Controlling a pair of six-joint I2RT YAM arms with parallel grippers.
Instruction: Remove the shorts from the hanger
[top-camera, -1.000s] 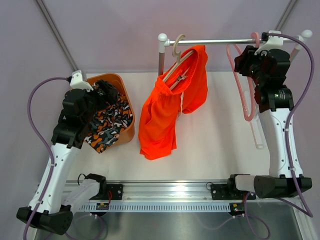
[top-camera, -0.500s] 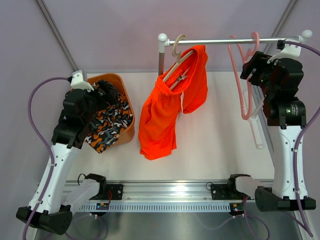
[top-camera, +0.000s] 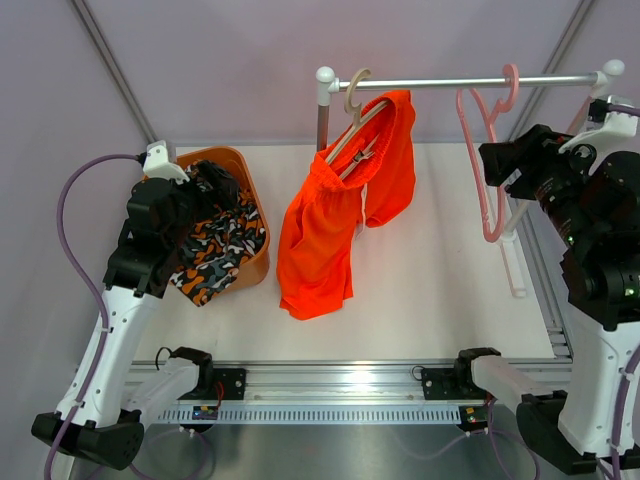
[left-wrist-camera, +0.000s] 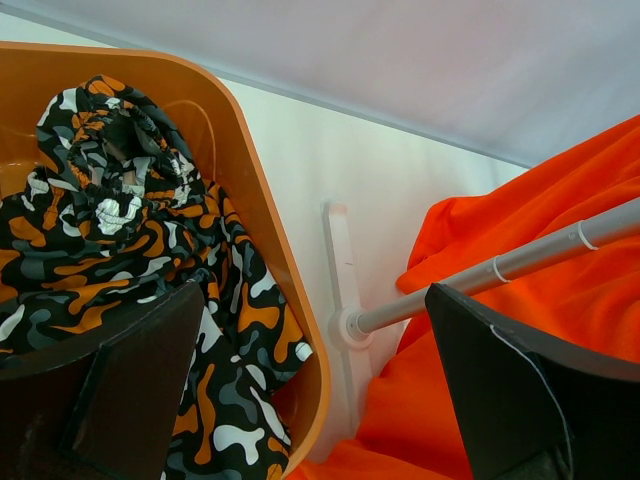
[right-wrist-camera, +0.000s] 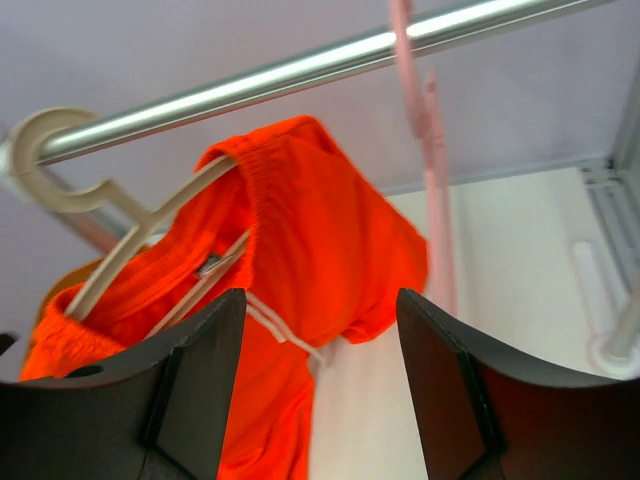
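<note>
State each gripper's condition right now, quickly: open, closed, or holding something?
Left gripper: open, fingers wide apart, holding nothing.
Right gripper: open, holding nothing.

The left arm (top-camera: 122, 315) at lower left and the right arm (top-camera: 600, 250) at the right edge are white links with bulky black joint housings, each trailed by a lilac cable (top-camera: 60, 215). The left gripper (left-wrist-camera: 315, 300) carries broad, flat black fingers (left-wrist-camera: 130, 390).

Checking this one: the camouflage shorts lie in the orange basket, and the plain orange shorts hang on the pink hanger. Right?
Not quite: the orange shorts hang on the beige hanger; the pink hanger is bare, as the top external view shows. The camouflage shorts are in the orange basket.
</note>
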